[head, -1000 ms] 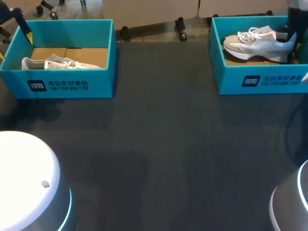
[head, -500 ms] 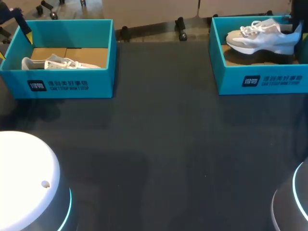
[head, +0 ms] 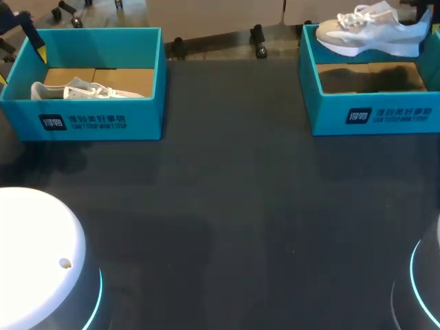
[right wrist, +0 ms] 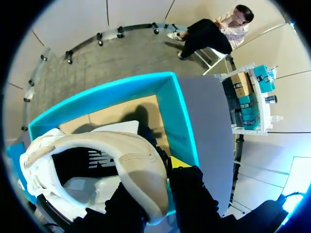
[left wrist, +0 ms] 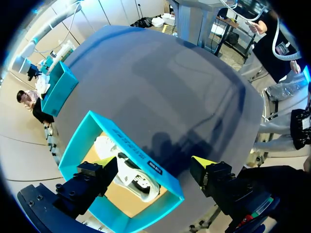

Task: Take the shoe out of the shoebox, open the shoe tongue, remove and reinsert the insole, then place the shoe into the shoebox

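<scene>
shoe (head: 368, 31): rising out of the right shoebox (head: 371, 113) since a second ago, when it was lying on the cardboard floor; now it is hanging in the air over the box's far rim, toe pointing toward my left side.
right gripper (right wrist: 163, 182): clenching the shoe's padded heel collar, which is caught between its two fingers.
left gripper (left wrist: 154, 167): hanging with fingers spread and grasping nothing, above the left shoebox (head: 89, 117), where a second shoe (head: 75, 91) is lying.
table (head: 234, 206): offering dark bare surface between the boxes as the likely set-down spot.
risk: the pinch is sitting on soft padding at one end only, so the toe may be sagging. a quick carry could be working the heel loose, or the sole could be catching the box wall while crossing it.
</scene>
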You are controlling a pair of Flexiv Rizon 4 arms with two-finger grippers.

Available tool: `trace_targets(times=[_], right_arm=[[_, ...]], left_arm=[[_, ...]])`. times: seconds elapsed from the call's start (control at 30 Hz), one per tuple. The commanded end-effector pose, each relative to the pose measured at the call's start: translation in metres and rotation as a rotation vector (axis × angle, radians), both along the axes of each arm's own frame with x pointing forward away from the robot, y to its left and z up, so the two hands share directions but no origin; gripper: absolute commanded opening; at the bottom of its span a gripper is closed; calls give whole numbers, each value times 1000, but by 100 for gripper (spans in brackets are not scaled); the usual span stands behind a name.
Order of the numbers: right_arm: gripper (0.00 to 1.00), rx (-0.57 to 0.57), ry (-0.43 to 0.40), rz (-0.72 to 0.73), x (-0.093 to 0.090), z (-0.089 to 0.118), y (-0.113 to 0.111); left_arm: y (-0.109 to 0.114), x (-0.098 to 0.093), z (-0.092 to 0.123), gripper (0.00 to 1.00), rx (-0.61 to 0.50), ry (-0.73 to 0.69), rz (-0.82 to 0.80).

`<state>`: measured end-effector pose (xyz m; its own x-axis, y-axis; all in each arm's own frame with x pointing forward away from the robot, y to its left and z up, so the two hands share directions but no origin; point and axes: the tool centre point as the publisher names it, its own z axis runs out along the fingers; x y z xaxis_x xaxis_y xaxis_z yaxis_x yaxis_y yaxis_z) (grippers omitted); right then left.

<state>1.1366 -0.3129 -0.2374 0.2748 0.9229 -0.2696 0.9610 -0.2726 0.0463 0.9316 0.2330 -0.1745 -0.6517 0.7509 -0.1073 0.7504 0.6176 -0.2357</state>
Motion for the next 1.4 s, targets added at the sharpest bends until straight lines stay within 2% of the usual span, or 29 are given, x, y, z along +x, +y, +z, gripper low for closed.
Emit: trace_targets(times=[0.03, 0.53, 0.6, 1.27, 1.4], right_arm=[[0, -32, -79, 30, -20, 32, 13], [0, -36, -119, 58, -45, 70, 38], [0, -6, -174, 85, -47, 74, 41], [0, -6, -174, 85, -47, 74, 41], [0, -16, -156, 84, -58, 76, 61]], left_arm=[[0, 0, 0, 100, 1, -2, 0], [0, 0, 0, 100, 1, -2, 0], [0, 0, 0, 100, 1, -2, 0], [0, 0, 0, 100, 1, -2, 0], [0, 0, 0, 100, 1, -2, 0]])
